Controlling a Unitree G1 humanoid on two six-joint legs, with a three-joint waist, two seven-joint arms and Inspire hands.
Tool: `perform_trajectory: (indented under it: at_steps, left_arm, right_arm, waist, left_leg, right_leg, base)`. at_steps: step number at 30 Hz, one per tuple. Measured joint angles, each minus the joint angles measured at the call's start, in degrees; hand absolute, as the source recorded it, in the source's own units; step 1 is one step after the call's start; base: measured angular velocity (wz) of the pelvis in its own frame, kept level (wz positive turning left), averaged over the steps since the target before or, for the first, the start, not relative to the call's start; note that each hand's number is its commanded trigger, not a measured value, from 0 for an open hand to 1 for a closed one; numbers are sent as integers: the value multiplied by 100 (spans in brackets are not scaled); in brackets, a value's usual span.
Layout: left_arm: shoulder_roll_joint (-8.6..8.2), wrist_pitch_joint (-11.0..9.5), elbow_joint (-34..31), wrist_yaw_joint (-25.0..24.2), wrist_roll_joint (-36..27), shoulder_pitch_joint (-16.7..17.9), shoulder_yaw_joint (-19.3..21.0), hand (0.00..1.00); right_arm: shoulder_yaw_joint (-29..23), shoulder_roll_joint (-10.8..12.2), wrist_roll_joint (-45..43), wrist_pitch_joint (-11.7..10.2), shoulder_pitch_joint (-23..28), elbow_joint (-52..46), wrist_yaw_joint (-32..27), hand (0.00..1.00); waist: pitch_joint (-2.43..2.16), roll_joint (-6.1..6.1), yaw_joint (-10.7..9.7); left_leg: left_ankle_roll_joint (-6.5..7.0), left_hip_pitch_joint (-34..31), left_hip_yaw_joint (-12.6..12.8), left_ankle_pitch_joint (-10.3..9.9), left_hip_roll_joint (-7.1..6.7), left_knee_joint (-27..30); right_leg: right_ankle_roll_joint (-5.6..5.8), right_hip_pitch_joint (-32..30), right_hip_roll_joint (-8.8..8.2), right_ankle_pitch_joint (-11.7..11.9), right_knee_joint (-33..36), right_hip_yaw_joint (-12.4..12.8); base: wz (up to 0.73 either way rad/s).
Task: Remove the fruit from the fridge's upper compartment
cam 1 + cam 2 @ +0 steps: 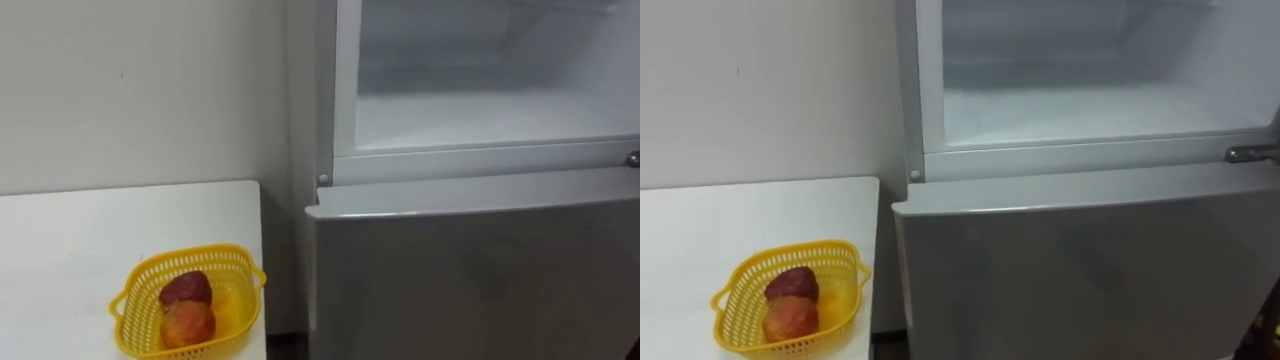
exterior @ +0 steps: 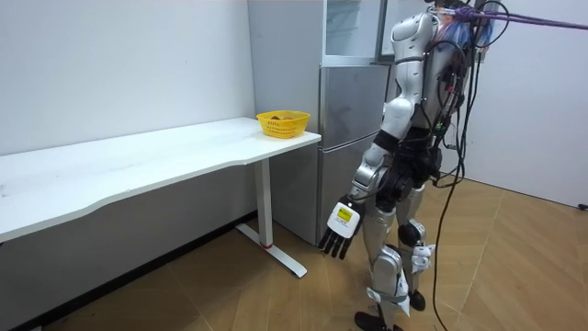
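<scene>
Left hand [image 2: 338, 230] slack; two fruits [image 1: 188, 323]

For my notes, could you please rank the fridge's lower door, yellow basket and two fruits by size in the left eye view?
1. lower door
2. yellow basket
3. orange fruit and dark red fruit: look alike, unranked

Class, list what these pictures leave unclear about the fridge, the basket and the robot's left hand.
Upper fridge compartment: top cut off by the eye views' upper edge.
Fruits in the basket: kind unclear, too small in the room view.
Left hand: room view shows its back, hanging open; the palm side is hidden.
</scene>
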Motion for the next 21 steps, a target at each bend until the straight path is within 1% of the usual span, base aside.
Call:
perform_trajectory:
  at_steps: [3,6,9,12,15,18,21]
  left_arm:
    - [-12,-3,0,-6,11,-2,5,0]
    - [7,-7,-10,-7,12,59,37,0]
    - [8,-8,-112,-53,11,108,67,0]
    - [8,-20,-169,-114,13,122,73,0]
    - [6,-86,-167,-122,13,127,77,0]
    - [7,-113,-156,-133,18,130,88,0]
    - [4,-113,-156,-220,192,134,184,0]
  right_arm:
    - [-36,-1,-29,-31,2,-150,-25,0]
    - [-51,-2,-63,-74,15,-613,-72,0]
    - [-52,-19,-70,-134,8,-1014,-56,0]
    - [-52,-32,-90,-138,3,-1205,-8,0]
    - [-48,-32,-199,-140,-10,-1283,71,0]
    - [-48,-33,-264,-148,-29,-1467,136,0]
    - [-49,-48,-285,-148,-56,-1913,185,0]
  waist:
    - [-10,9,-16]
    - [-18,24,-99]
    - [-17,6,-133]
    - [-2,-27,-130]
    - [6,-48,-109]
    - [7,-44,-101]
    - [3,-26,-111]
  left_leg:
    - [0,-30,4,0,-3,-4]
    - [-1,-61,13,1,-7,-4]
    - [-1,-57,13,1,-5,-4]
    - [-1,-14,15,1,-4,-5]
    - [-2,17,38,0,-4,-6]
    - [-2,22,40,0,-6,-8]
    - [-1,8,40,0,-2,-21]
  right_leg:
    - [0,-41,-2,-1,17,14]
    - [1,-71,-6,-1,44,13]
    - [0,-63,-3,0,39,12]
    - [0,-5,-2,0,14,12]
    - [2,8,-3,-4,6,33]
    - [5,-5,-6,-5,5,44]
    - [4,-30,-1,-4,11,50]
  base:
    - [-2]
    - [0]
    - [0]
    - [0]
    - [-1]
    - [0]
    - [0]
